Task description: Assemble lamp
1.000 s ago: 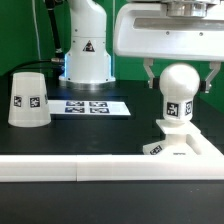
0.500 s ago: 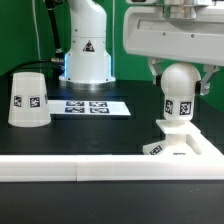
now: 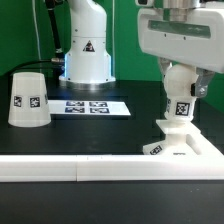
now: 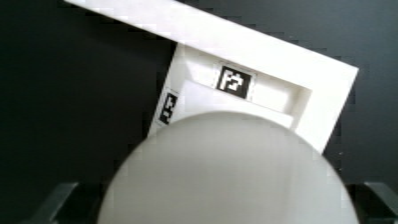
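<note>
The jaws gripped the bulb [image 3: 180,96], whose neck sat in the base [image 3: 186,147] on the tabletop [image 3: 105,136], and the shade [image 3: 28,98] stood well apart, yet to be fitted.

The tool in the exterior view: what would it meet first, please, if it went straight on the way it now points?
Most likely the bulb: the tool points straight down, jaws either side of the ball, and the bulb stands on the base beneath.
</note>
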Motion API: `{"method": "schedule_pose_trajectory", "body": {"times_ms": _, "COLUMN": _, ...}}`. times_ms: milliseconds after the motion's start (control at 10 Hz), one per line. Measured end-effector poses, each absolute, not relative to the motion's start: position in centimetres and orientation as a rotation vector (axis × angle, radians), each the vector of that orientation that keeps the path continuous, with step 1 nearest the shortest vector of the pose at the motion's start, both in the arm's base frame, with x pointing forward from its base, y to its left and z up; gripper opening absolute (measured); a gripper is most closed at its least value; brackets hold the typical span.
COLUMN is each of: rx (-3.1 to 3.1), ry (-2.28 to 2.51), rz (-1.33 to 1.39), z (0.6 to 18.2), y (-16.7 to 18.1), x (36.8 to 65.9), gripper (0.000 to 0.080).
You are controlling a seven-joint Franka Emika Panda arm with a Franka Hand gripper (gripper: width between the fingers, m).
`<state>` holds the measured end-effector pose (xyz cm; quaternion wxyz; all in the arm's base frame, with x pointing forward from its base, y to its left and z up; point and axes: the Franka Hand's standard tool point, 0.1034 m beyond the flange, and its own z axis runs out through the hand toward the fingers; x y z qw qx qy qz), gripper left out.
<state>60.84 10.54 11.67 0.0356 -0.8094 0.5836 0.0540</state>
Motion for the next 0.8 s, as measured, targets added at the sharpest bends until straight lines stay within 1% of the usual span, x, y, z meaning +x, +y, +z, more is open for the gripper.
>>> {"method": "schedule_pose_trajectory", "body": {"times_ms": 400, "rx": -2.340, "ry": 1.977, "rz": 0.181, "z": 11.69, "y": 10.93, "x": 60.85, "gripper": 0.0579}}
{"method": "schedule_pose_trajectory", "body": {"times_ms": 500, "rx": -2.349, "ry": 1.966, "rz": 0.181, "z": 11.68, "y": 10.96, "x": 60.85, "gripper": 0.0672}}
{"method": "schedule_pose_trajectory", "body": {"times_ms": 600, "rx": -2.358, "ry": 1.954, "rz": 0.180, "z": 11.68, "y": 10.99, "x": 60.84, "gripper": 0.0672}}
{"method": "schedule_pose_trajectory", "body": {"times_ms": 800, "rx": -2.441, "ry": 1.853, "rz": 0.173, "z": 11.66, "y": 11.38, "x": 60.72, "gripper": 0.0698}}
